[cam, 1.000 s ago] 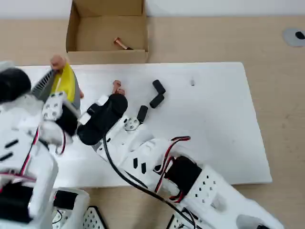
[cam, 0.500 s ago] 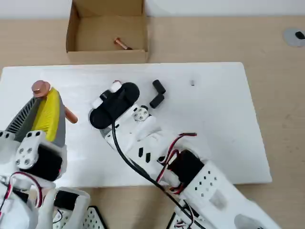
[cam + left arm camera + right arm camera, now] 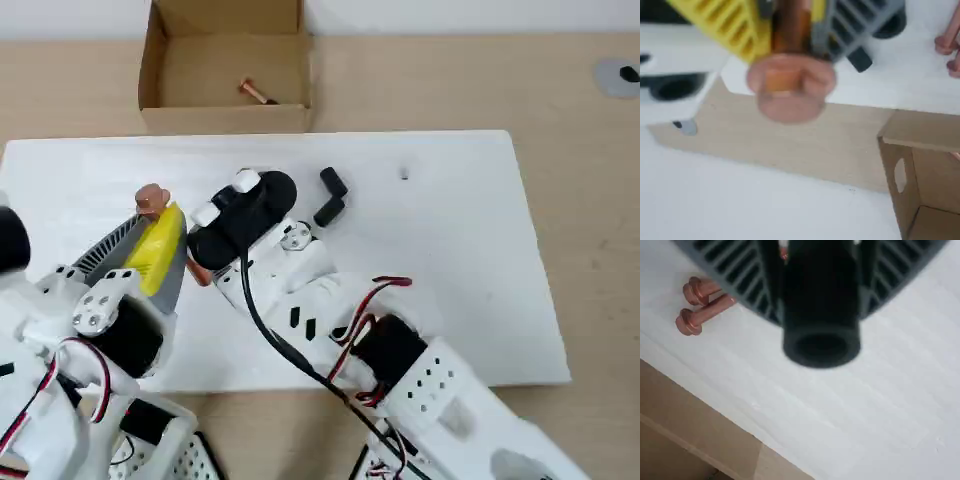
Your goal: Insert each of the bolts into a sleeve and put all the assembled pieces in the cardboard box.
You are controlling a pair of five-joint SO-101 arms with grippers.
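My left gripper (image 3: pixel 150 228), with one yellow and one grey finger, is shut on a copper bolt (image 3: pixel 152 198) whose flanged head (image 3: pixel 790 89) sticks out past the fingertips. My right gripper (image 3: pixel 240 212) sits just to its right over the white mat and is shut on a black sleeve (image 3: pixel 821 315), open end outward. The bolt's tip (image 3: pixel 198 272) shows beside the right gripper's body. Two loose bolts (image 3: pixel 699 310) lie side by side on the mat. Two loose black sleeves (image 3: pixel 331 197) lie right of the right gripper. The cardboard box (image 3: pixel 160 60) at the back holds one copper piece (image 3: pixel 257 92).
The white mat (image 3: pixel 450 250) covers most of the wooden table, with free room on its right half. The box's near wall (image 3: pixel 920 165) stands close beyond the mat's far edge. A grey disc (image 3: pixel 618 76) sits at the far right corner.
My left gripper swung left, then back right toward the right gripper, keeping the bolt. The right gripper shifted toward the far side a second ago, then hardly moved.
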